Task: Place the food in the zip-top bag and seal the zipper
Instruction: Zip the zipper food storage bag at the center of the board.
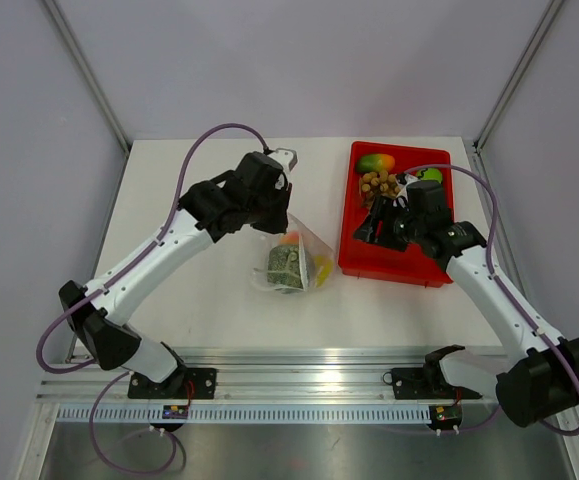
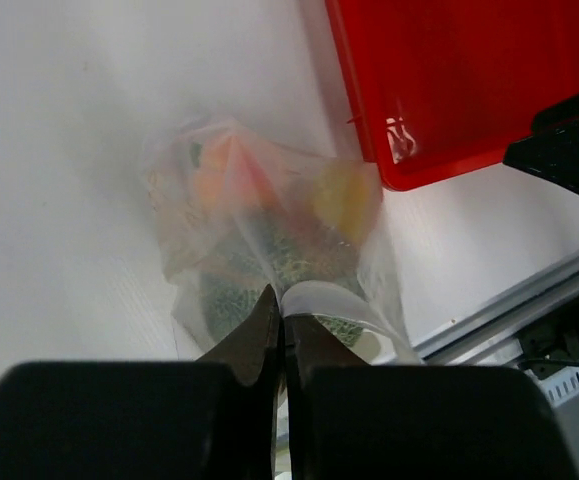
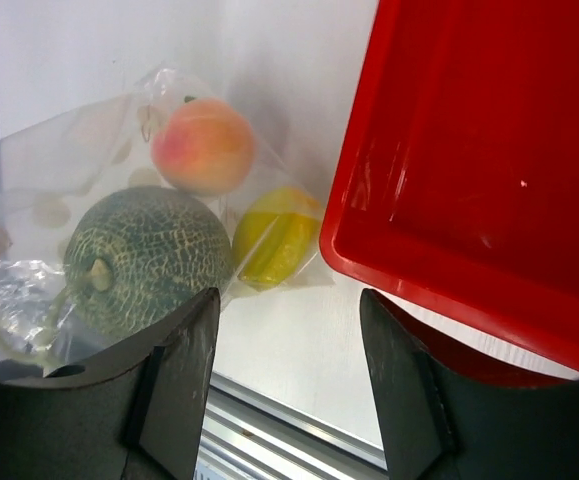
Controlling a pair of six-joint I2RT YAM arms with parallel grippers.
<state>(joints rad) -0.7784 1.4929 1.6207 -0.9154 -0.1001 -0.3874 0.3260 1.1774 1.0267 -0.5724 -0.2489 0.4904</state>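
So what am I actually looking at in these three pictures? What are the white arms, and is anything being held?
These are two robot arms bolted to a table, each ending in a two-finger gripper. One picture looks down from above; the other two come from small cameras on each wrist. On the table lie a clear zip-top bag and a red tray. Inside the bag are a netted melon, an orange-peach fruit and a yellow piece. A mango, a brown longan cluster and a green apple wait in the tray. The left gripper is shut, pinching the bag's edge. The right gripper is open and holds nothing.
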